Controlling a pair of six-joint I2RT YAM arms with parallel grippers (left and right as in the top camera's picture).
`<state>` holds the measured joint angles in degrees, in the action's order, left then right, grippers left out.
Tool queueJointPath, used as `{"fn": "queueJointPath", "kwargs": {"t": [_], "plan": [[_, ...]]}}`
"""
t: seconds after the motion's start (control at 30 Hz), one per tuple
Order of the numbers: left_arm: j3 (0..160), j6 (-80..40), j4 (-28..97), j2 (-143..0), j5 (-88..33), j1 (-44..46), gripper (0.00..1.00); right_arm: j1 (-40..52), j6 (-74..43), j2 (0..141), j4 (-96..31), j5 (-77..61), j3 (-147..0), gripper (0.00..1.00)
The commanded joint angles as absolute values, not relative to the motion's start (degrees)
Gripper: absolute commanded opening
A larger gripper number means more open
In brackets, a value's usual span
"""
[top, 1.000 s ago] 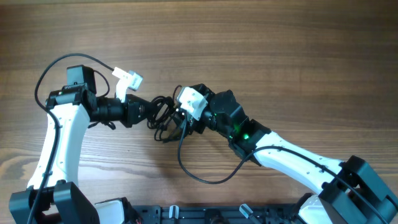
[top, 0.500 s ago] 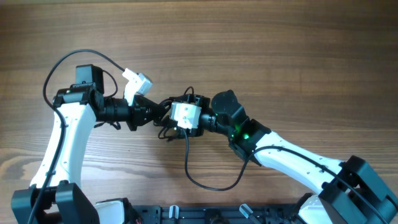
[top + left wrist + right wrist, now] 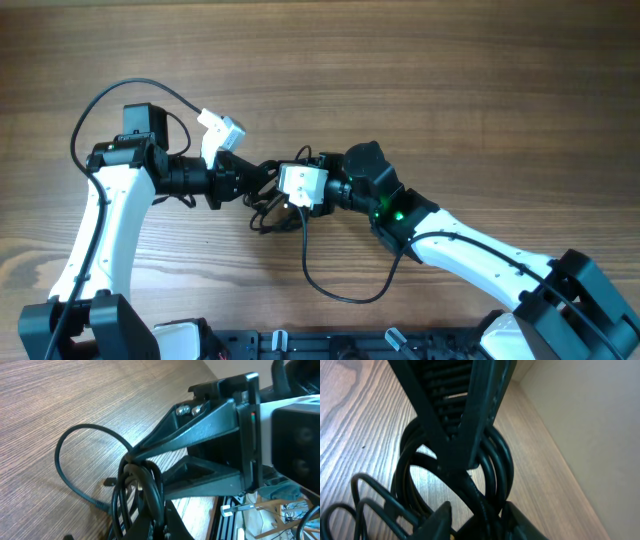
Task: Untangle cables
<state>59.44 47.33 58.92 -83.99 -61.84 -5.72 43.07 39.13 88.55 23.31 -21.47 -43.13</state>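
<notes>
Both wrists have closed in over the last second: the left gripper (image 3: 255, 178) slid a bit toward the right edge of the wooden table (image 3: 420, 60), and the right gripper (image 3: 280, 192) rolled, so its white camera block (image 3: 303, 184) dropped toward the near edge. That leaves the bunch of thin black flexible cables (image 3: 264, 208) squeezed between the two, left of the table's middle and roughly halfway between the far and near edges. From the left wrist, the coil (image 3: 137, 485) runs straight down into the left fingers (image 3: 160, 529) at the bottom of the frame, and they look clamped on it with no gap I can see. From the right wrist, the right fingers (image 3: 442, 520) are nearly closed with a few strands (image 3: 497, 460) between them, not yet pinched, and a ribbed black finger (image 3: 450, 390), the left's I reckon, crosses in front of the loops. My guess is the left has grabbed one part of the knot and the right is closing on another so they can pull apart and drag loops free. The long black lead (image 3: 335, 292) curling toward the near edge looks like the right arm's own wire, not part of the tangle. Nothing's separated yet, so early days.
</notes>
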Motion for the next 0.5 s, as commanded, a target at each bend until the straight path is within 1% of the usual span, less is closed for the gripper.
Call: {"fn": "queueJointPath", "kwargs": {"t": [0.0,0.2,0.33,0.47], "plan": [[60.3,48.6,57.8,-82.6,-70.7,-5.3,0.04,44.2,39.4,89.5,20.1,-27.3,-43.0,0.26],[60.3,48.4,57.3,-82.6,-71.6,-5.3,0.04,44.2,39.4,89.5,19.2,-28.6,-43.0,0.18],[60.3,42.9,53.6,-82.6,-71.5,-5.3,0.04,44.2,38.8,89.5,18.5,-28.9,-43.0,0.05],[60.3,35.9,48.4,-82.6,-71.3,-5.3,0.04,44.2,38.1,89.5,15.3,-28.9,-43.0,0.04]]}}
